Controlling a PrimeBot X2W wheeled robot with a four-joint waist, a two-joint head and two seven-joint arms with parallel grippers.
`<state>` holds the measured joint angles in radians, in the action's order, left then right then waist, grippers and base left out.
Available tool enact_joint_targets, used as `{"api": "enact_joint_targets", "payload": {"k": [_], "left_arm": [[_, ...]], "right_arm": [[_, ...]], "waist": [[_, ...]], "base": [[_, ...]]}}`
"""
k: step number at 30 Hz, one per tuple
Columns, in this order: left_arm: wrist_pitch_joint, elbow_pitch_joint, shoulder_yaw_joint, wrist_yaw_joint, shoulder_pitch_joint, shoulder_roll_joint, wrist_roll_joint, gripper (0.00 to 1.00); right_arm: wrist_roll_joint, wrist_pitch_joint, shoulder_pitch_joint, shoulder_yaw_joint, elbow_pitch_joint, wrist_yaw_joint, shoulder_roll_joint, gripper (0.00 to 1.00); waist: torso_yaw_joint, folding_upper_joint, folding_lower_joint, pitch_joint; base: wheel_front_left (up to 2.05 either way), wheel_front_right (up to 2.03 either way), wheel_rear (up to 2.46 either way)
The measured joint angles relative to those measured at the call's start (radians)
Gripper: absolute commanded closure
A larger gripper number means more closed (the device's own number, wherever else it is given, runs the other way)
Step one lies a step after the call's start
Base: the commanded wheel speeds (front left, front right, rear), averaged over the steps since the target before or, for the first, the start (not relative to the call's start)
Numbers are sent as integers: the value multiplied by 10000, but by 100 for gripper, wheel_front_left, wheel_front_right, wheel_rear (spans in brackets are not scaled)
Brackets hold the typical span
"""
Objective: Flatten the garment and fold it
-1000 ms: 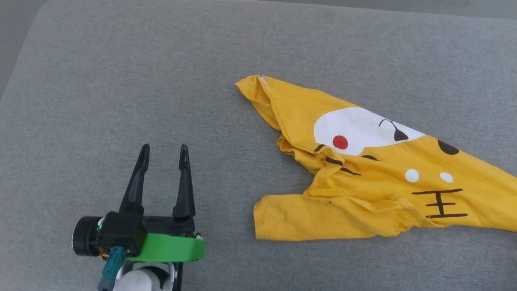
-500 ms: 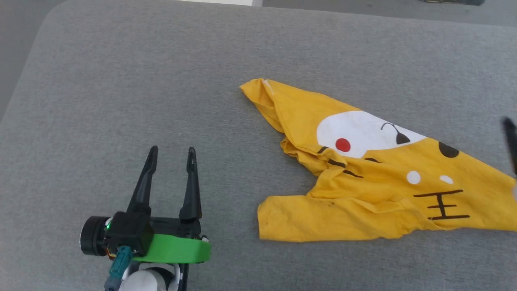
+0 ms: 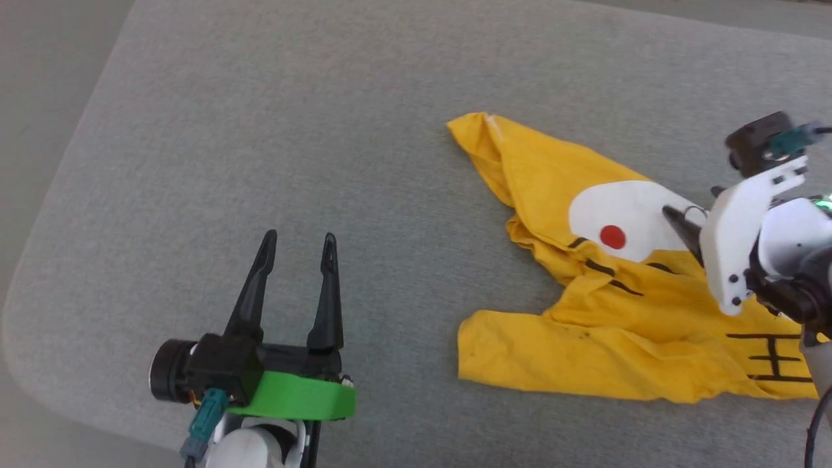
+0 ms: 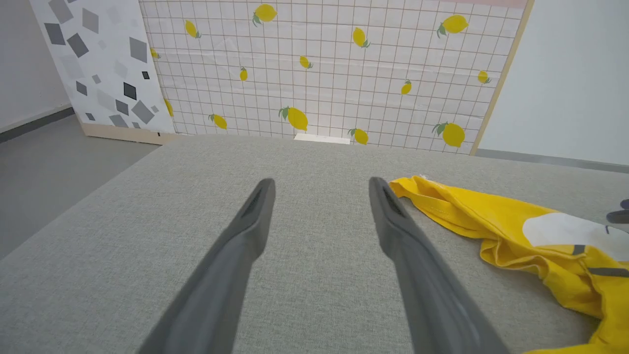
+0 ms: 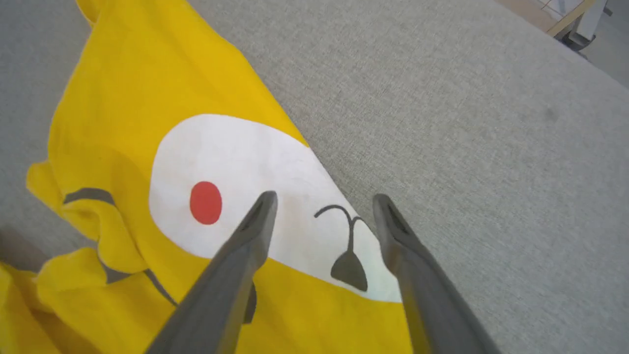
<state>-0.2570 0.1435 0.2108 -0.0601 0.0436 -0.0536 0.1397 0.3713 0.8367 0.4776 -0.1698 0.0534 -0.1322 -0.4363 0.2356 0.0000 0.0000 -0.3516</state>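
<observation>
Since a second ago, the right gripper (image 3: pixel 689 200) has come in from the right edge of your head view and now sits over the garment (image 3: pixel 611 312). The whole head picture has slid too. That's the camera turning, not the cloth: the garment's folds look the same as before.

Right fingers: spread wide, nothing between them. In your right wrist view the tips sit over the white face patch (image 5: pixel 236 162). One tip is just beside the red cheek dot (image 5: pixel 205 202) and the other is near the patch's edge toward the bare pad. The black mark (image 5: pixel 346 246) lies between them. Can't tell whether the tips touch the cloth or hang just above it.

Left gripper (image 3: pixel 299 236): fingers also wide and empty, over the bare grey pad (image 3: pixel 325 130) at the lower left of your head view, well apart from the garment. Your left wrist view shows the garment off to the right, past the fingers.

Garment: on the right part of the grey pad, not flat.
- A pointed corner aims far-left.
- A bunched ridge runs along its left edge below the white face patch, with black stripes (image 3: pixel 604 266) creased into it.
- A flap lies toward the near edge.
- Its right end runs behind the right arm.

Behind the grey pad stand a lemon-print panel (image 4: pixel 319 64) and a grey-squares panel (image 4: pixel 98 64).
</observation>
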Motion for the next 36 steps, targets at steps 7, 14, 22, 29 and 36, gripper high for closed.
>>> {"api": "enact_joint_targets", "payload": {"k": [7, 14, 22, 29, 36], "left_arm": [[0, -50, 167, -123, 201, 0, 151, 0], [0, -35, 140, -213, 203, -2, 188, 0], [0, 94, 466, -219, 645, 0, 293, 0], [0, -73, 855, -263, 808, 2, 380, 0], [0, -199, 982, -357, 912, 2, 382, 0]], "right_arm": [[420, 40, 512, -1035, 1457, 2, -506, 94], [481, -830, 1301, -1246, 1741, 2, -516, 100], [-669, -2215, 3716, -474, 2159, 2, -1212, 100], [-1728, -2846, 4270, 12, 3718, 2, -1313, 64], [-2376, -3484, 4233, 401, 4589, 2, -669, 0]], "waist": [[459, 0, 0, -239], [409, 0, 0, -285], [521, 0, 0, -690], [1002, 0, 0, -1100], [1201, 0, 1, -1270]], "base": [[0, 0, 0], [0, 0, 0], [0, 0, 0], [0, 0, 0], [0, 0, 0]]}}
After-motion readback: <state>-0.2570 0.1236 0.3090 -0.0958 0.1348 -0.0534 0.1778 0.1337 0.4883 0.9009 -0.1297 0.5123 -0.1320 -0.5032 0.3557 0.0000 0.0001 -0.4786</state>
